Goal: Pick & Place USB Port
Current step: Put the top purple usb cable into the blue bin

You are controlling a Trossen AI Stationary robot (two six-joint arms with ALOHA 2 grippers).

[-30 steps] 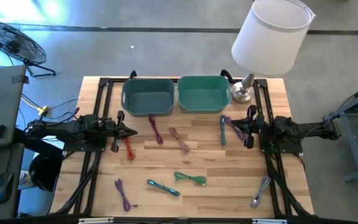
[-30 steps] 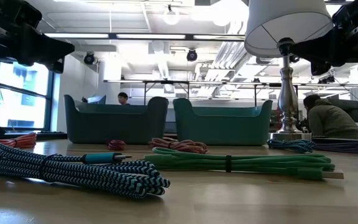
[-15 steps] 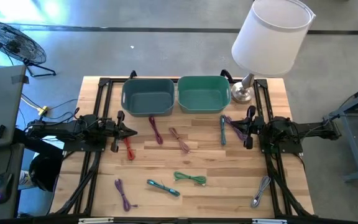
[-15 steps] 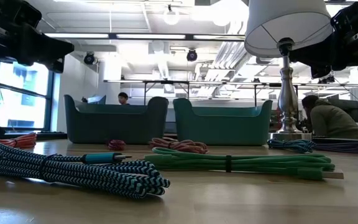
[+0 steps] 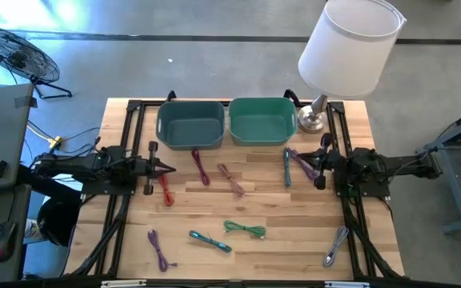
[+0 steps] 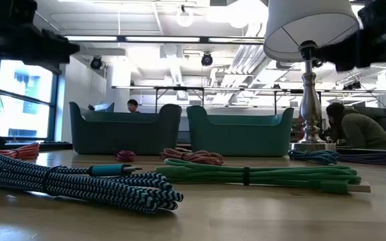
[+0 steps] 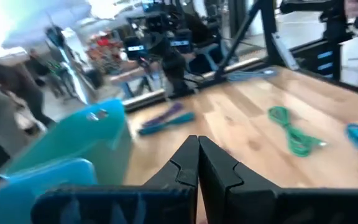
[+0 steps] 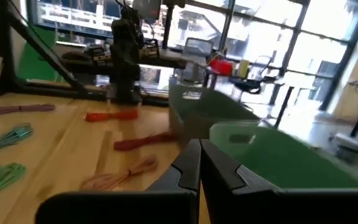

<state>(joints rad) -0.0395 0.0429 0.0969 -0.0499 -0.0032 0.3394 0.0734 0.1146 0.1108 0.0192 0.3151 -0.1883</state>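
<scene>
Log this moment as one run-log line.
left gripper: shut, empty, above red cable | right gripper: shut, empty, by purple cable | blue bin: empty | green bin: empty | cables: all on table

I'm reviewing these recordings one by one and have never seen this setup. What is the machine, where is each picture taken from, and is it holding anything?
Two dark robot arms stand at a wooden table. The high view looks straight down; the low view looks level across the tabletop; each wrist view looks forward past that arm's own fingers.

The left gripper and the right gripper both hover at their own sides of the table with fingers shut, holding nothing.

At the far edge stand a blue bin, a green bin and a lamp. Bundled USB cables are scattered about, among them a red cable, a green cable and a grey cable. People show in the room behind.
</scene>
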